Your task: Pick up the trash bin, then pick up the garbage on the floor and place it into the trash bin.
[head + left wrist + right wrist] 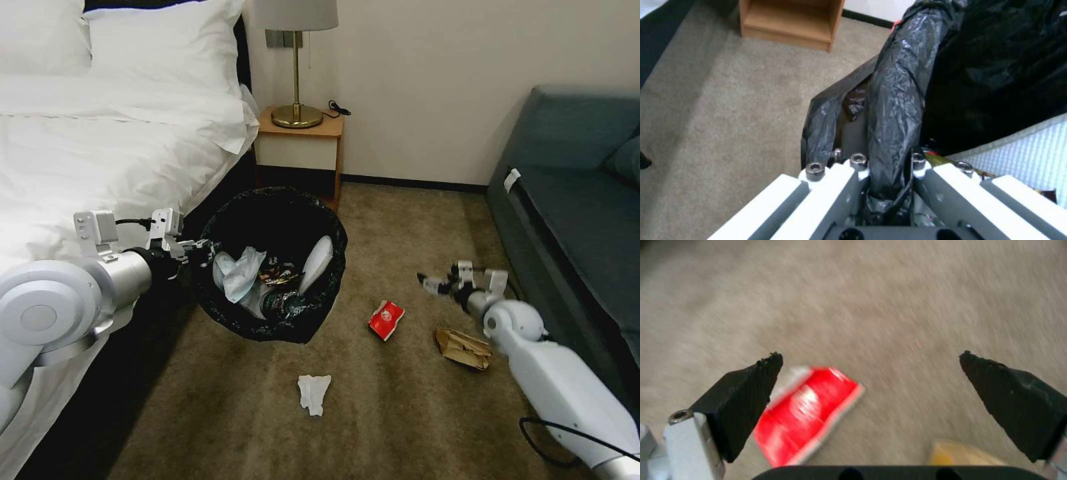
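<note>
The trash bin (283, 198), lined with a crinkly black bag, tilts toward me beside the bed. My left gripper (203, 250) is shut on its left rim. The left wrist view shows the bag-covered rim (900, 86) pinched in that gripper (887, 166). Tissues, a white slipper (316, 263) and a bottle lie inside. On the floor (400, 220) rest a red packet (386, 319), a brown paper bag (463, 348) and a crumpled white tissue (313, 393). My right gripper (431, 283) hovers open above the carpet, just right of the packet. Its wrist view has the red packet (809, 413) near one finger of the open gripper (869, 356).
A white bed (100, 147) runs along the left, close to my left arm. A wooden nightstand (303, 143) with a brass lamp stands behind the bin. A dark teal sofa (573, 200) borders the right side. Open carpet lies between bed and sofa.
</note>
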Controlling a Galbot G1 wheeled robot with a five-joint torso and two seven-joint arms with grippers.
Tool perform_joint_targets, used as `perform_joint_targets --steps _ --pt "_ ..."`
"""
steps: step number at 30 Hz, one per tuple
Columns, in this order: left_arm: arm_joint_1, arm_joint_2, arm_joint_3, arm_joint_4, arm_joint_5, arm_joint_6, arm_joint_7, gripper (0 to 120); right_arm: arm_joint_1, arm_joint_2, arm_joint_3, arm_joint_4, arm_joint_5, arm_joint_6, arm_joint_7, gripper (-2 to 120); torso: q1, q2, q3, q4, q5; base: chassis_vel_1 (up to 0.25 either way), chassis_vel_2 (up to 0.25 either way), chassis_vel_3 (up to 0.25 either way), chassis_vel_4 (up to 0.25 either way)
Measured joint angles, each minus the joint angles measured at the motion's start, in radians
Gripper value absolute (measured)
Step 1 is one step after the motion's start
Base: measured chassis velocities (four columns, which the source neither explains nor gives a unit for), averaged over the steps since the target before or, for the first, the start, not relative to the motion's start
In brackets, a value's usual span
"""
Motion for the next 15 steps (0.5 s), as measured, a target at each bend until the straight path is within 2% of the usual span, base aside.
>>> perform_joint_targets --steps 7,9,15 --pt "0.012 0.004 -0.009 -0.01 0.0 0.0 0.0 1 0.0 0.008 0.008 -0.113 -0.062 0.02 -0.046 100 0.0 0.0 0.0 -0.0001 0.0001 0.0 0.0 0.0 0.0" --pt "0.02 0.006 -0.012 -0.014 0.0 0.0 0.0 1 0.004 0.007 0.011 -0.173 -0.094 0.033 -0.099 100 0.0 0.0 0.0 0.0 0.0 0.0 0.0 0.0 0.0" --pt "0.026 0.006 -0.014 -0.022 0.001 0.0 0.0 1 0.012 0.016 0.014 -0.241 -0.145 0.061 -0.131 100 0.0 0.0 0.0 0.0 0.0 0.0 0.0 0.0 0.0"
